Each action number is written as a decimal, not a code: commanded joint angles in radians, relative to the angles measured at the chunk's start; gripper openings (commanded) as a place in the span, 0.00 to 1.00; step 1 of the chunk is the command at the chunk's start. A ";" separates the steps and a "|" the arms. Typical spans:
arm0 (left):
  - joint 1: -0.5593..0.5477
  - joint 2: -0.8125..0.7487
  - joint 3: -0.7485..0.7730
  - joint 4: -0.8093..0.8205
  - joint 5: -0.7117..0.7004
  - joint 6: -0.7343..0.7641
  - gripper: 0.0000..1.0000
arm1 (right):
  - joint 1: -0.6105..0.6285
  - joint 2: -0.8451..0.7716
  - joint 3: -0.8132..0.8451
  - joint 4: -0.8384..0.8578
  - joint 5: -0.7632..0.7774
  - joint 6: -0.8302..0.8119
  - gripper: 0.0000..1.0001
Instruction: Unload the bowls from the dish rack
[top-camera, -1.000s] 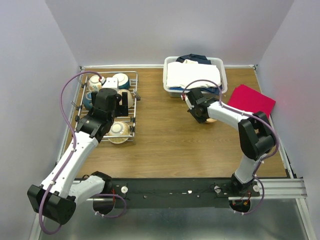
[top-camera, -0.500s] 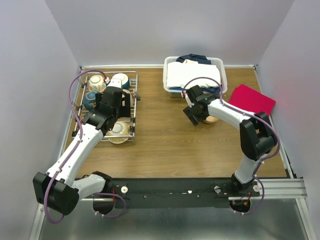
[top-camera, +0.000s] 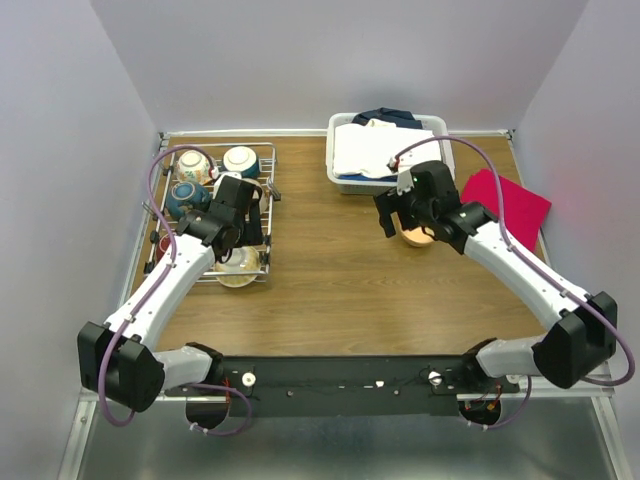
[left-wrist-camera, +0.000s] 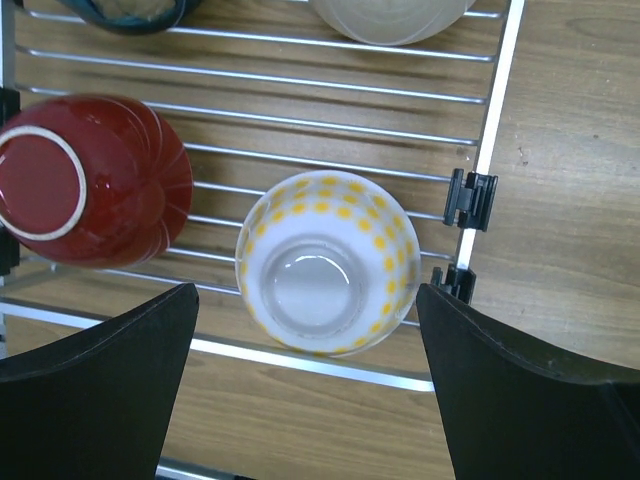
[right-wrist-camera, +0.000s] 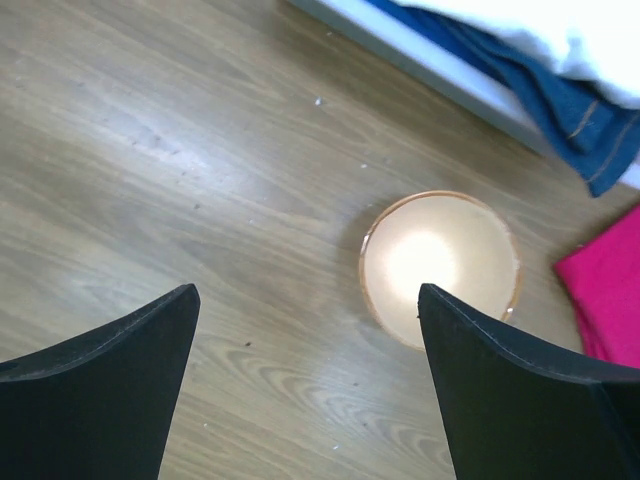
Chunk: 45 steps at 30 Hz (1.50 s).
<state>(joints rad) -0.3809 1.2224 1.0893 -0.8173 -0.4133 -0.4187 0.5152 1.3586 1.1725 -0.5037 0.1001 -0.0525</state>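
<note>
The dish rack (top-camera: 271, 200) lies at the table's left with several bowls in it. In the left wrist view a white bowl with yellow dots (left-wrist-camera: 320, 265) sits upright at the rack's near rim (left-wrist-camera: 300, 358), and a red bowl (left-wrist-camera: 95, 180) is upside down beside it. My left gripper (left-wrist-camera: 304, 300) hangs open above the dotted bowl (top-camera: 238, 265), touching nothing. A cream bowl (right-wrist-camera: 440, 265) stands upright on the wood in front of the basket. My right gripper (right-wrist-camera: 306, 290) is open above it, the bowl (top-camera: 420, 237) lying by its right finger.
A white laundry basket (top-camera: 341, 180) full of folded cloth stands at the back, and a red cloth (top-camera: 510, 200) lies to its right. In the rack's far half are a floral bowl (top-camera: 193, 166), a white bowl (top-camera: 241, 160) and a dark blue bowl (top-camera: 186, 197).
My right gripper opened, let go of the cream bowl and rose off it. My left gripper came down towards the rack's near end, over the dotted bowl.
</note>
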 joint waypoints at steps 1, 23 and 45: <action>0.002 0.008 -0.002 -0.040 0.048 -0.110 0.99 | 0.002 -0.049 -0.098 0.090 -0.129 0.049 0.98; 0.036 0.152 -0.068 0.101 0.111 -0.169 0.99 | 0.002 -0.173 -0.234 0.086 -0.146 0.049 0.98; 0.178 0.408 0.128 0.268 0.076 0.004 0.99 | 0.002 -0.179 -0.240 0.070 -0.109 0.049 0.98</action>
<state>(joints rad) -0.2283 1.5566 1.1725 -0.6144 -0.3321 -0.4576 0.5152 1.1973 0.9482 -0.4278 -0.0326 -0.0147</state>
